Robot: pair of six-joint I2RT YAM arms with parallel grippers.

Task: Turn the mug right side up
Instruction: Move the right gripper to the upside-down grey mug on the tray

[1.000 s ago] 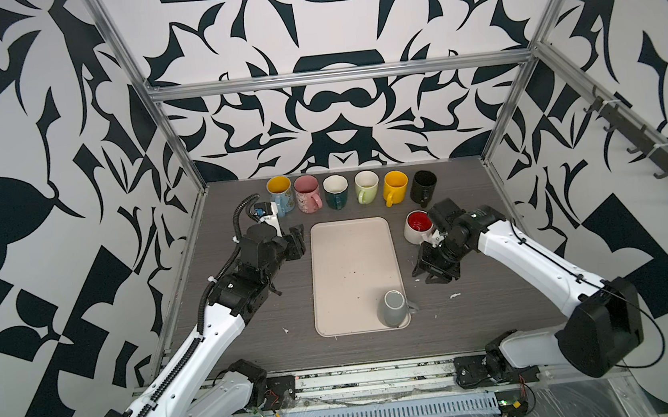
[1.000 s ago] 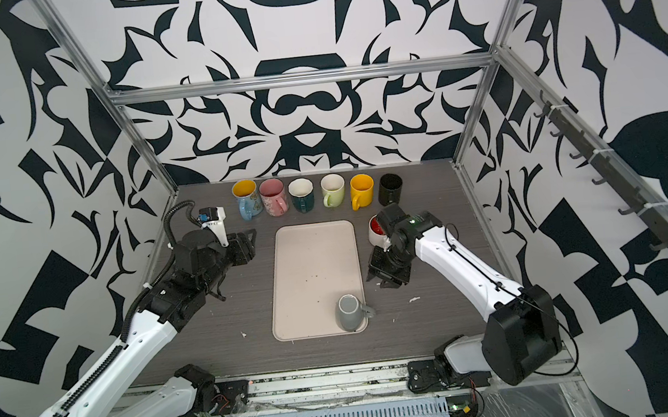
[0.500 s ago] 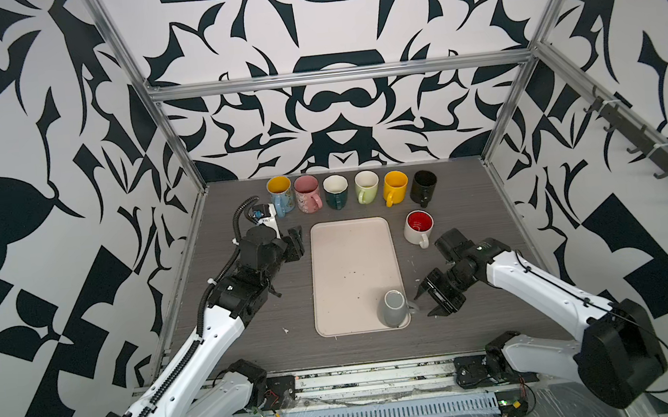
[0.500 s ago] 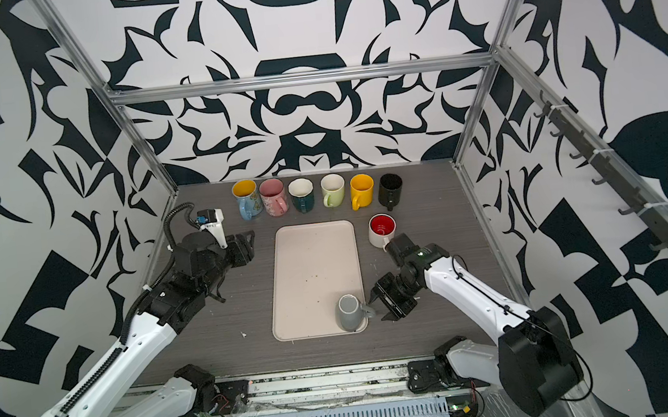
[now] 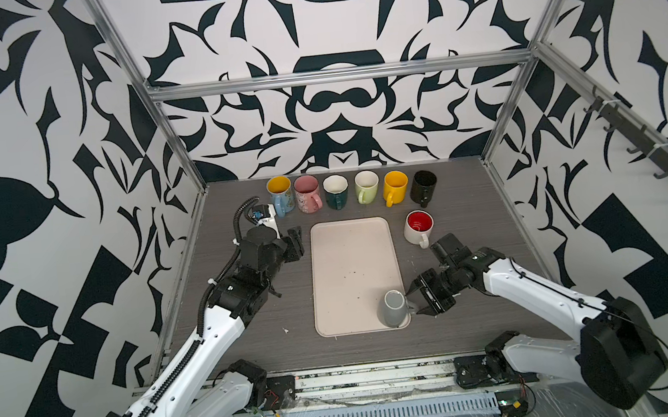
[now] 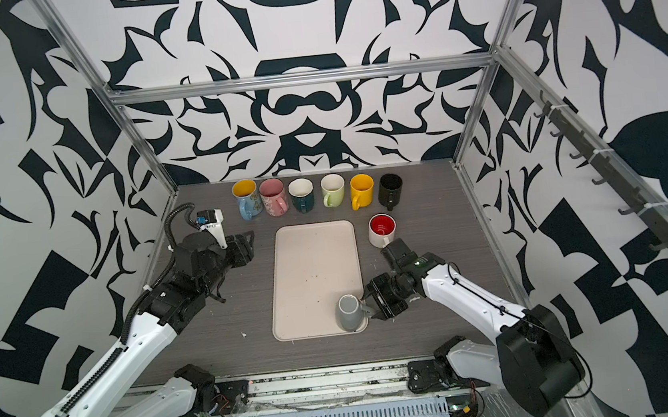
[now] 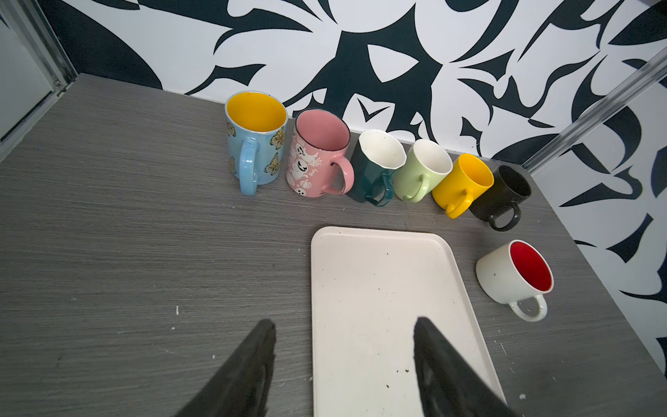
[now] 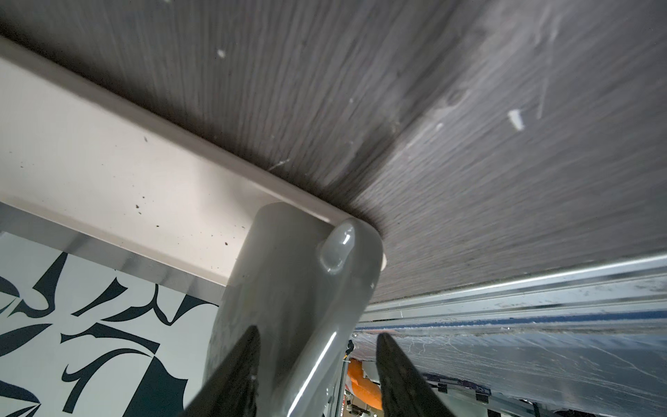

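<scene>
A grey mug [image 5: 392, 308] stands upside down, base up, on the near right corner of a cream tray [image 5: 349, 258] that lies in the middle of the dark wood-grain worktop [image 5: 461, 331]. In both top views its handle points to the right, toward the right end effector [image 5: 415, 302], which reaches in low from that side. Seen from the right wrist, the mug [image 8: 288, 289] fills the foreground at the tray's [image 8: 108, 162] rim. The handle [image 8: 337, 252] runs between the two dark fingers [image 8: 249, 361] of the right end effector [image 8: 317, 335]. The jaws are spread to either side of the handle, with a gap showing on each side, and they pinch nothing.

On the other side of the tray, the left end effector [image 5: 296, 244] hovers near its far left corner. Its jaws are parted and empty, as the left wrist view [image 7: 343, 323] shows.

Along the back wall six upright mugs [image 5: 349, 191] stand in a row: blue, pink, dark green, pale green, yellow and black. A white mug with a red inside [image 5: 418, 226] sits upright on the worktop just right of the tray, well apart from the grey one.
</scene>
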